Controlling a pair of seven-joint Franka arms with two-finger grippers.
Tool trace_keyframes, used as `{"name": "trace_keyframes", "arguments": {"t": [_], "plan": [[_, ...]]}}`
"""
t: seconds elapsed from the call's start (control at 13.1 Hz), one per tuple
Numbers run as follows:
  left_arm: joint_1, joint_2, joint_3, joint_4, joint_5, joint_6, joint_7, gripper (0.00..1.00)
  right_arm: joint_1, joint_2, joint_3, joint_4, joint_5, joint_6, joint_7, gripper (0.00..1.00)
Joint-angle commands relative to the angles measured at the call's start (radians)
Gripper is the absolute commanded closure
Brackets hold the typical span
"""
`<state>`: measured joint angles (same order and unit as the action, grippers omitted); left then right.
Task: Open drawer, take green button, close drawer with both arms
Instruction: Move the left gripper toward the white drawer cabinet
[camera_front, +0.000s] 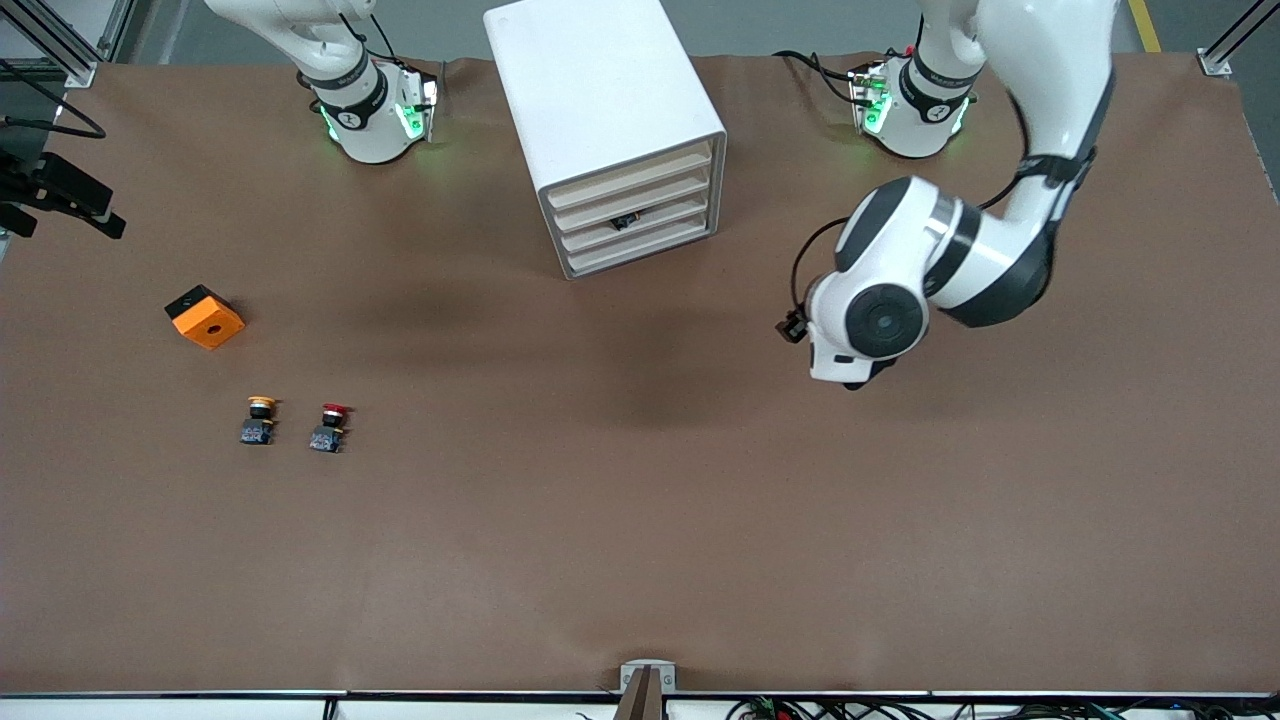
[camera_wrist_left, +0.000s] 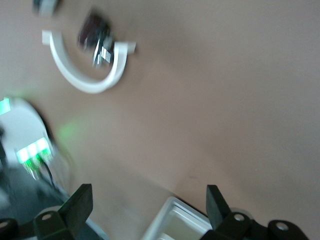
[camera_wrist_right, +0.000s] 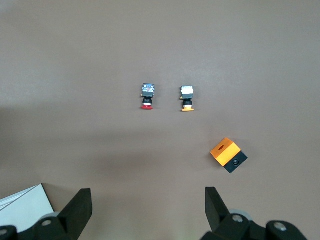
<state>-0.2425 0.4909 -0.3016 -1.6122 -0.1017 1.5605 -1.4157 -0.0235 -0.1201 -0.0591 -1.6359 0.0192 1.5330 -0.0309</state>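
Drawers, four alike with cream front slats, were stacked in the white cabinet (camera_front: 600, 90), which stood on the brown table (camera_front: 640, 520) between the two arm bases. The third drawer (camera_front: 670, 218) from the cabinet's top looked nearly flush with the others. A small dark thing (camera_front: 626, 221) showed in the gap just above its slat. It was too small to tell whether that was the green-capped button, and no green cap could be made out anywhere.

The left gripper (camera_front: 858, 381) hung over bare table, off the cabinet's front corner toward the left arm's end, mostly hidden under its own wrist. In the left wrist view its fingers (camera_wrist_left: 80, 200) stood spread wide with nothing between them, and a corner of the cabinet (camera_wrist_left: 172, 220) showed close by.

The right gripper (camera_wrist_right: 147, 195) was at the left edge of the front view. Its fingers (camera_wrist_right: 80, 202) were likewise spread and empty, with a cabinet corner (camera_wrist_right: 25, 205) beside one of them.

Well away from the cabinet, toward the right arm's end, lay the red-capped button (camera_front: 330, 427) and the yellow-capped button (camera_front: 259, 420) side by side, close but not touching. An orange box (camera_front: 204, 316) sat somewhat closer to the cabinet's row than they did.
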Motion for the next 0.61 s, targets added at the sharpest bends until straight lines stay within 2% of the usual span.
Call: {"name": "trace_keyframes", "arguments": {"t": [0.0,0.15,0.53], "plan": [[-0.052,0.095,0.001,0.032,-0.058,0.012,-0.277,0.0,0.01,-0.026,-0.002,-0.022,-0.013,0.006,0.022,0.0],[-0.081,0.15,0.001,0.032,-0.183,0.058,-0.425,0.0,0.011,-0.026,-0.001,-0.022,-0.034,0.007,0.022,0.0],[-0.144,0.242,0.004,0.032,-0.473,0.067,-0.506,0.0,0.01,-0.026,-0.001,-0.022,-0.035,0.004,0.023,0.0]]}}
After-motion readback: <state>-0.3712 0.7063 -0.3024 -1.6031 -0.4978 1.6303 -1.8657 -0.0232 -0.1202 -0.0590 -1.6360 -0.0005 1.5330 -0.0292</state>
